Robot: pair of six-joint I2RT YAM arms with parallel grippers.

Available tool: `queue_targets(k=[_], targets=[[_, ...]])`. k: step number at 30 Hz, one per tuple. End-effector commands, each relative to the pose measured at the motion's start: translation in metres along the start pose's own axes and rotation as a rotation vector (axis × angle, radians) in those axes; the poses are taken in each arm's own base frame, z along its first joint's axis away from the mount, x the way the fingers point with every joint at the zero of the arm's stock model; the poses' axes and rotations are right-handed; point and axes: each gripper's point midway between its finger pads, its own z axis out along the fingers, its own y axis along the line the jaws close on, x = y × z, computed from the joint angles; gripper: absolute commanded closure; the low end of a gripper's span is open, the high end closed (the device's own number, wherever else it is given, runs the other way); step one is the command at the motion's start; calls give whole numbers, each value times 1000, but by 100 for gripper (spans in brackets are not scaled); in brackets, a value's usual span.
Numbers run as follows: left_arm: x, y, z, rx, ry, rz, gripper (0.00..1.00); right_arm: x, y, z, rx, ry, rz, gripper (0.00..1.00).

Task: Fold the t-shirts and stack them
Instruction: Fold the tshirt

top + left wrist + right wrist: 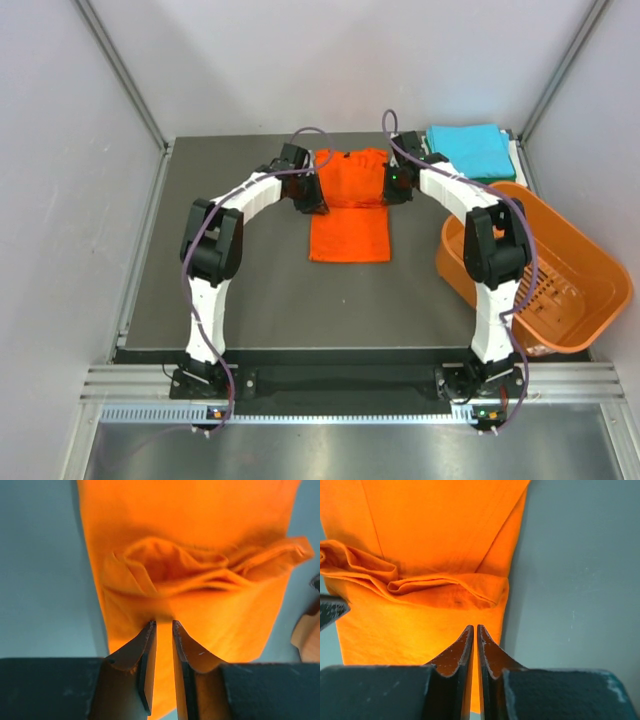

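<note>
The orange t-shirt (pixel 349 215) lies flat on the dark table (pixel 270 300) toward its far side, between the two arms. Its upper half looks doubled over and its lower panel spreads toward the near edge. It is thin, soft cloth, light and limp, so it will sag and slide on itself rather than hold a line. A rumpled ridge (pixel 190 575) runs across it from side to side where the layers have bunched. My judgement is that the best hold is a pinch at the two side edges, level with that ridge, taking all layers at once so the fold lifts evenly. A grab in the middle would only drag up a peak. The left gripper (pixel 164 625) hangs over the shirt's left edge with its jaws a narrow slit apart and orange showing through the gap. Whether cloth is nipped there or merely lies behind, I cannot tell. The right gripper (pixel 472 628) sits over the shirt's right edge with its jaws drawn almost together — only a hairline shows, and no cloth is clearly caught in it. Further right, a turquoise t-shirt (pixel 470 150) rests folded square at the far corner, just beyond the orange basket (pixel 565 245).
</note>
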Motion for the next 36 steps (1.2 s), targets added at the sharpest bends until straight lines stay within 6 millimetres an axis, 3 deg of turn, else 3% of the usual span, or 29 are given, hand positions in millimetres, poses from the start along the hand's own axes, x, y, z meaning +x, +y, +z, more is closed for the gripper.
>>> queue_targets(k=[1,9,32,36], targets=[[-35,-13,-2,30,-89,47,76,-10,13,4,-37,-38,-8,94],[-55,-11,8,6,-118,55,75,-5,18,3,-47,-25,8,94],[-69,12,17,-60,-143,50,75,17,27,26,-66,39,9,94],[-72,17,18,-74,-148,45,75,6,24,30,-38,8,9,94]])
